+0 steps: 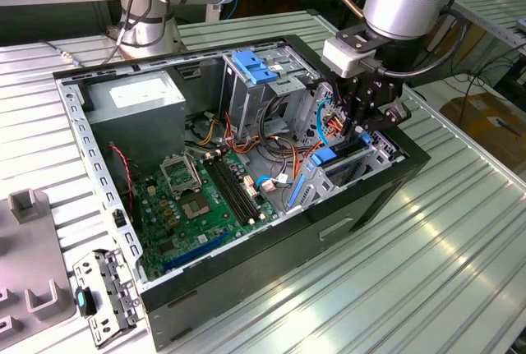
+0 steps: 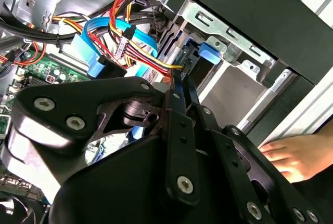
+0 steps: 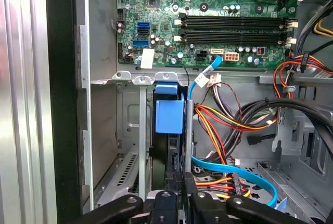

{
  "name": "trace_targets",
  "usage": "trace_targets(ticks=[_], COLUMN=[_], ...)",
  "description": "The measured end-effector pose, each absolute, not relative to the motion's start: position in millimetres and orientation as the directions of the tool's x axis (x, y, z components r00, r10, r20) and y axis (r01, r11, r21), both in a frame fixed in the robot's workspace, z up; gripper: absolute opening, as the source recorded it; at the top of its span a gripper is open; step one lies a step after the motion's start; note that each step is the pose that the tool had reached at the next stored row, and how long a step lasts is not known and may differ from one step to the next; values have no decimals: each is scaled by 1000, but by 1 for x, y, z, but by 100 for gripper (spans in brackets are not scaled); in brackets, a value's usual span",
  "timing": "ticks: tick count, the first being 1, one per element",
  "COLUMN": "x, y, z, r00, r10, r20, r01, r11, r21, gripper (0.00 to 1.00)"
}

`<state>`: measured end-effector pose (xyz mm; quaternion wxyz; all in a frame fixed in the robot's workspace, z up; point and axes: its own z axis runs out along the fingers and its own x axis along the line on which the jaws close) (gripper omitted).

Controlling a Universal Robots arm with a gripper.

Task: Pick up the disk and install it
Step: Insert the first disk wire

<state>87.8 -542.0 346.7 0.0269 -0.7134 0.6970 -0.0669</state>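
The disk [image 1: 325, 155] stands on edge in the metal drive bay [image 1: 374, 161] at the corner of the open computer case on the exterior view's right. Its blue carrier frame [image 3: 169, 112] shows as a blue tab at the bay's mouth, with the dark disk body running back from it to my fingers. My gripper [image 1: 357, 132] hangs straight over the bay. In both wrist views its black fingers [image 2: 179, 104] are close together on the disk's thin edge [image 2: 208, 53]. The same gripper [image 3: 179, 195] is seen just behind the disk's rear end.
Bundles of red, yellow and blue cables [image 3: 234, 120] crowd beside the bay. The green motherboard [image 1: 197, 198] lies in the case floor, and a tall cage with a blue latch [image 1: 255, 66] rises behind. A person's bare hand or foot [image 2: 296, 154] is outside the case wall. A loose bracket [image 1: 103, 296] lies on the table.
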Motion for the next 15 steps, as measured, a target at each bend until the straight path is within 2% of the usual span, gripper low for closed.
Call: trace_targets(ticks=[15], x=[89], y=[-544], z=[338], r00=[20], r10=[-998], r20=[58], r01=[-991], r11=[-27], r21=[-129], gripper=[16])
